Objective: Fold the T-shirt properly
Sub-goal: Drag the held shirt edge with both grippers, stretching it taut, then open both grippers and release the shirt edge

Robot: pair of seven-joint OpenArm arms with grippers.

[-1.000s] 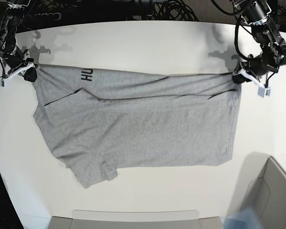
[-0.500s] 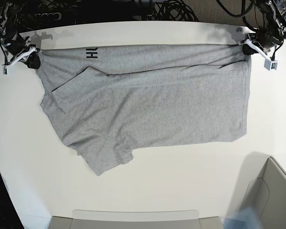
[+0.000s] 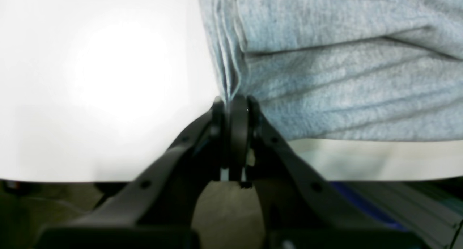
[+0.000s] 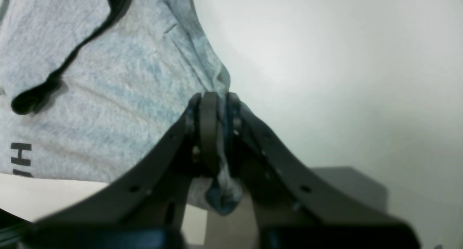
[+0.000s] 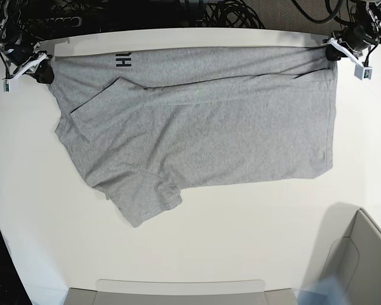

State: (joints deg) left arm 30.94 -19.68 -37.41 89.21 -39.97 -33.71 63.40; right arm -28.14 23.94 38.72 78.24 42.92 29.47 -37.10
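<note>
Your white table [image 5: 197, 248] carries the T-shirt [image 5: 203, 136] spread across its centre. At ten o'clock your right gripper [image 5: 40, 72] is clamped on one corner; at two o'clock your left gripper [image 5: 332, 51] pinches the other. Only one lengthwise fold looks made; sleeves and crosswise folds remain.

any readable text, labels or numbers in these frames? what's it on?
"HU": black block capitals on the heather-grey cotton T-shirt, near its top edge in the base view; the rest is folded under.
"H": the same print in the right wrist view, with a second letter cut off at the shirt's folded edge.
White tags beside each end effector: too small to show any text.
</note>
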